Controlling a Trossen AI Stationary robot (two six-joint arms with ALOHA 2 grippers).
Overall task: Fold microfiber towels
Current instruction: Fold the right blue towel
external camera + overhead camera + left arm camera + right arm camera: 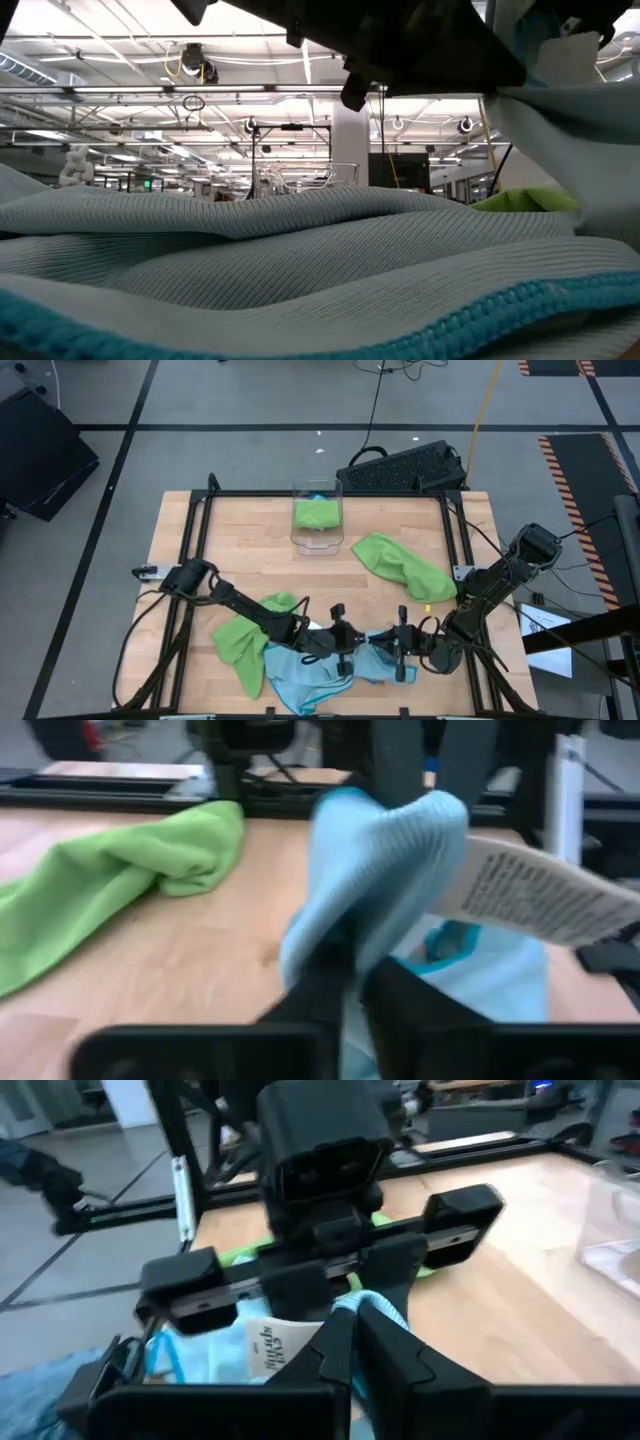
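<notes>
I have both grippers, left gripper [345, 643] and right gripper [398, 643], seemingly pinched on the blue towel [315, 680] strung sideways between them.

The only writing around here is on the white tag [540, 900] sewn to the light blue towel [385, 850]. In the left wrist view the tag sticks out sideways from the bunched cloth and carries several lines of small dark print, too blurred to make out a single word. In the right wrist view the same tag [285, 1342] shows a few larger dark letters across two lines, tilted; they look like a brand name, but I cannot read them with any certainty. Nothing else carries legible text, numbers or signs.
</notes>
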